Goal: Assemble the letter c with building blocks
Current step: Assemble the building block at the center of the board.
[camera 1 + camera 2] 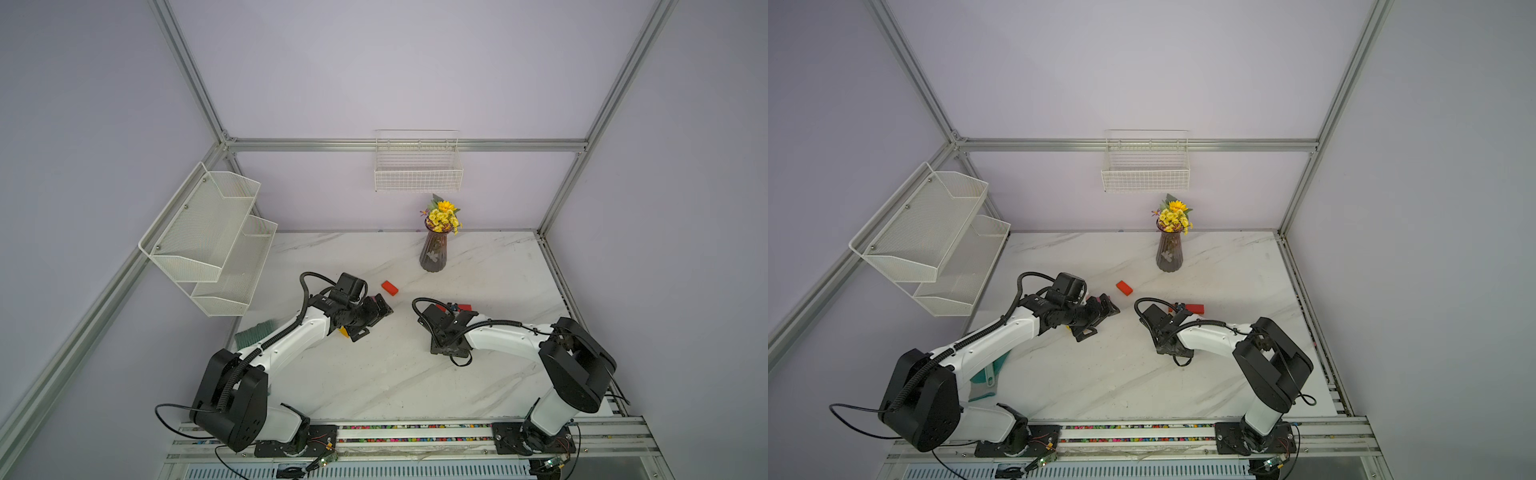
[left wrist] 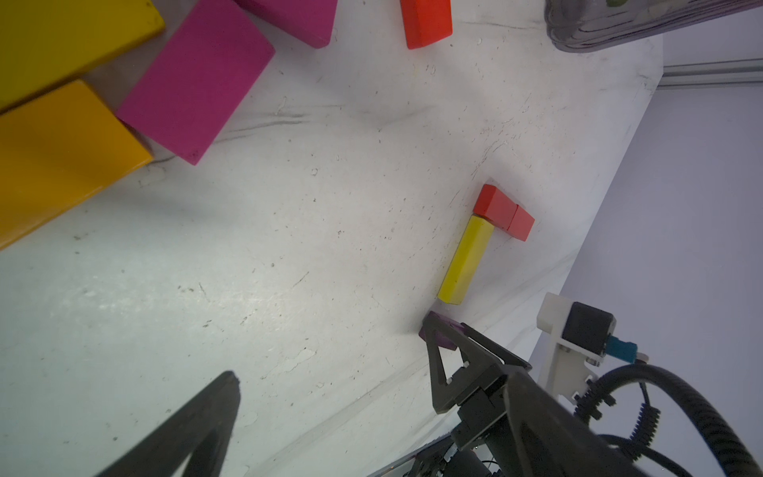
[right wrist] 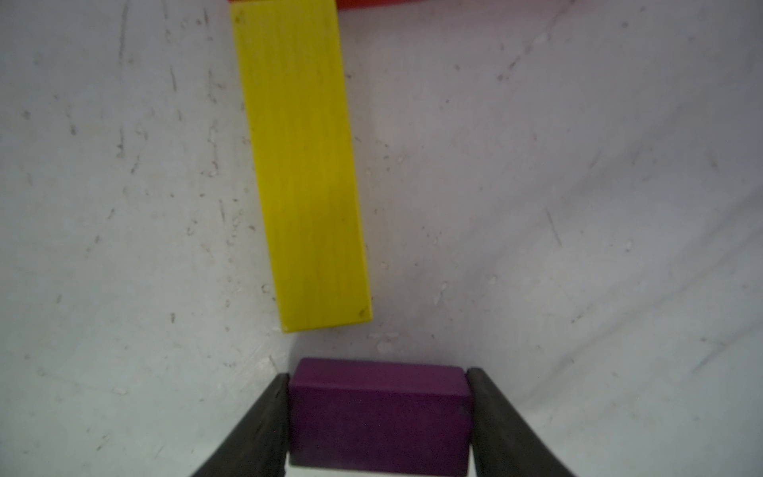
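Right end effector point(image 3: 377, 373) clamps the purple block point(image 3: 380, 417), just beside the yellow block point(image 3: 303, 165)'s end (left end effector point(image 1: 380, 312) gapes).

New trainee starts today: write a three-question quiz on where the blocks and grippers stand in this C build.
1. True or false: the right gripper is shut on the purple block.
2. Which colour of block lies against the long yellow block at the end away from the purple one? A red, B magenta, C purple.
3. Fill in: the left gripper stands ____, holding nothing.
Key: 1 true; 2 A, the red block; 3 open.
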Robot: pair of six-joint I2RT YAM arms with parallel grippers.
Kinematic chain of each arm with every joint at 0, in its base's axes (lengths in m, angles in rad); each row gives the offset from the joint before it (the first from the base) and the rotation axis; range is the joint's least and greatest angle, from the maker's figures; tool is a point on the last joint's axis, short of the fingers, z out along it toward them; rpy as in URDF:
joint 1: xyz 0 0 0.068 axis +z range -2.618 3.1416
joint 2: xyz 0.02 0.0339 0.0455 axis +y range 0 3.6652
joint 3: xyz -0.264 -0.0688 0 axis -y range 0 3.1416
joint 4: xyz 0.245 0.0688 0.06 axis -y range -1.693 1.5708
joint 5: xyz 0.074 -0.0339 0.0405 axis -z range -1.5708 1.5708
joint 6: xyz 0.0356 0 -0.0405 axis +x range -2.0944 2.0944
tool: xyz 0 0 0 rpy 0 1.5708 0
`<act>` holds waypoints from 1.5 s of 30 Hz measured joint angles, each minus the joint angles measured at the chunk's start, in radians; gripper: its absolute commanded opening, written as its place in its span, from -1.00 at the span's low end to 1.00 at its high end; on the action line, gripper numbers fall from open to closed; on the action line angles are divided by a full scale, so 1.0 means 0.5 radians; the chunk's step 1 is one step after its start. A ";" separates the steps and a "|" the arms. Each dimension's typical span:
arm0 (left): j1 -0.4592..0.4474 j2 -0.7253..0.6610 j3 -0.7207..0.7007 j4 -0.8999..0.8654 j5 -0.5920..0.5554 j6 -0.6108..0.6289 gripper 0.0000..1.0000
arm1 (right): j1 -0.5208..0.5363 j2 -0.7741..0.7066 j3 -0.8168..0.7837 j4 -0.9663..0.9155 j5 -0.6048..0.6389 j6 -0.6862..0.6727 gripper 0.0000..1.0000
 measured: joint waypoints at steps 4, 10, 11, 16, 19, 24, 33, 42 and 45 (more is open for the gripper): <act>0.000 0.000 0.014 0.004 0.000 0.001 1.00 | -0.018 0.000 0.000 0.000 0.000 -0.007 -0.16; 0.000 0.031 0.032 0.018 0.004 0.002 1.00 | -0.041 0.000 0.000 -0.001 0.000 -0.021 -0.16; 0.000 0.047 0.035 0.020 0.005 0.001 0.99 | -0.042 0.000 0.000 0.000 0.000 -0.022 -0.16; 0.000 0.085 0.035 0.025 0.006 0.002 1.00 | -0.045 0.000 0.000 0.000 -0.001 -0.036 -0.16; 0.000 0.085 0.035 0.027 0.007 0.002 1.00 | -0.050 0.000 0.000 0.000 -0.001 -0.042 -0.15; 0.000 0.085 0.035 0.028 0.007 0.002 0.99 | -0.050 0.000 0.000 0.001 -0.002 -0.048 -0.13; 0.000 0.092 0.054 0.027 0.007 0.016 1.00 | -0.056 0.006 0.005 0.001 -0.002 -0.060 -0.13; 0.000 0.109 0.079 0.028 0.011 0.033 1.00 | -0.075 0.027 0.028 0.008 -0.002 -0.082 -0.11; 0.001 0.109 0.079 0.028 0.014 0.039 1.00 | -0.080 0.031 0.033 0.011 -0.004 -0.082 -0.09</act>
